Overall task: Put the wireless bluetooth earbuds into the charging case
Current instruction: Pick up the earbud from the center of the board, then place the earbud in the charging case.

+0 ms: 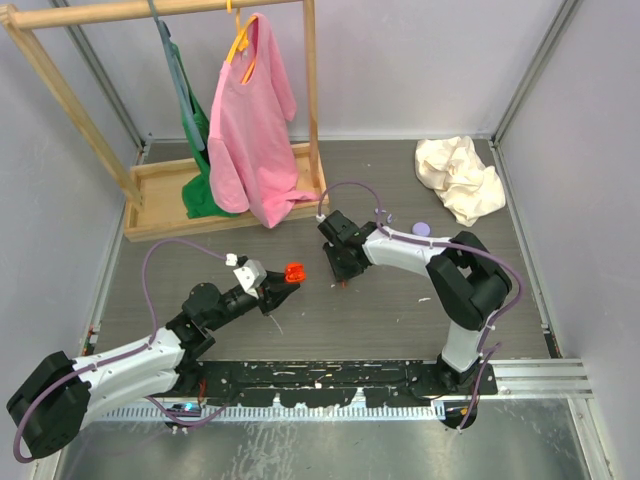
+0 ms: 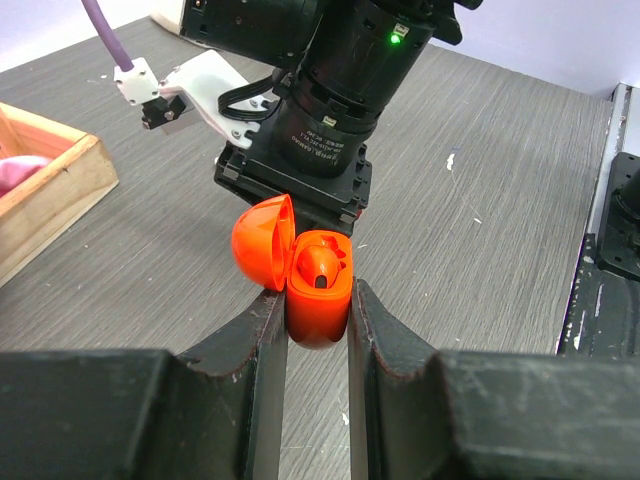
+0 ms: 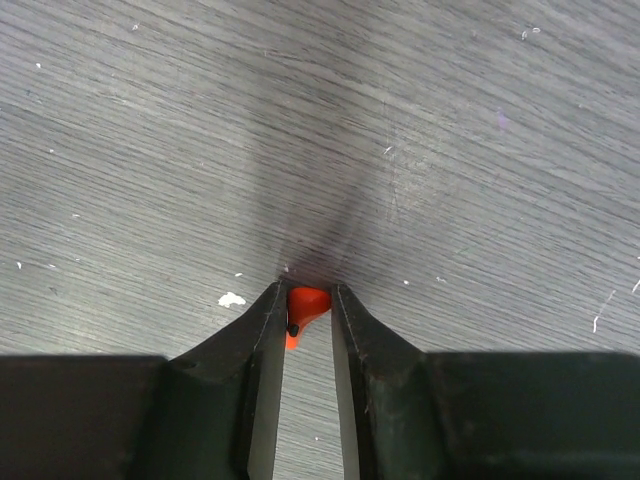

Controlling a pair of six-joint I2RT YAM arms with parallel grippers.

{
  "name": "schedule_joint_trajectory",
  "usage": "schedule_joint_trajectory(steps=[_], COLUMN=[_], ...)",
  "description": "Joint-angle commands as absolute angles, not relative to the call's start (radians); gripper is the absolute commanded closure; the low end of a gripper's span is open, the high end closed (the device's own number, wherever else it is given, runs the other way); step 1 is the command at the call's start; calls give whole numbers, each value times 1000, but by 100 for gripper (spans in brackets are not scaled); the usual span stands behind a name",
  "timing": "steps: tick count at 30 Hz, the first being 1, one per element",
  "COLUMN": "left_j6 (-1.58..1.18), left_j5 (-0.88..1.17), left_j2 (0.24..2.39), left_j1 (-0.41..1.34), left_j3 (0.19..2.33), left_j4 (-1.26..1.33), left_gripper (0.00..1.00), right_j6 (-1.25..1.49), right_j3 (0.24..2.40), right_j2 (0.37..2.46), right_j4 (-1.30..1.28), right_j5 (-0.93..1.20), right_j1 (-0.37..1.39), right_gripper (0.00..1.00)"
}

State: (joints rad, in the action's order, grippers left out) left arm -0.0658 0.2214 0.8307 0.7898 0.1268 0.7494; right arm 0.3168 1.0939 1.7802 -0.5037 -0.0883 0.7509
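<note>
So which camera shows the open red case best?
The left wrist view: the case fills the middle, lid open, one earbud inside. The top view shows only a small red blob; the right wrist view misses it.

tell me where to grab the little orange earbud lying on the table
Pinch the earbud across its rounded head, coming straight down from above. It lies flat on the table, and its stem looks too thin for a firm hold. The right gripper brackets it that way now.
</note>
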Motion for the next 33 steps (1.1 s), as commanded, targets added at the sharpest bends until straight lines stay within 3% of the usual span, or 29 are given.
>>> schedule_joint_trajectory(steps=[1,19,33], left_j6=[-54,-52,-49], left_j5=[227,212,190], left_j2=[815,806,784], left_j1=[787,789,788], left_j3=[169,159,142], left_j4=[796,809,832], left_gripper=[100,100,100], right_j6=[319,324,316], right_j3=[1101,1002,853], right_j2=[1768,1433,1141], right_j4=[-490,-364,-51], right_j5=[-75,-172,-184], right_j1=[749,815,947], right_gripper=[72,75,75])
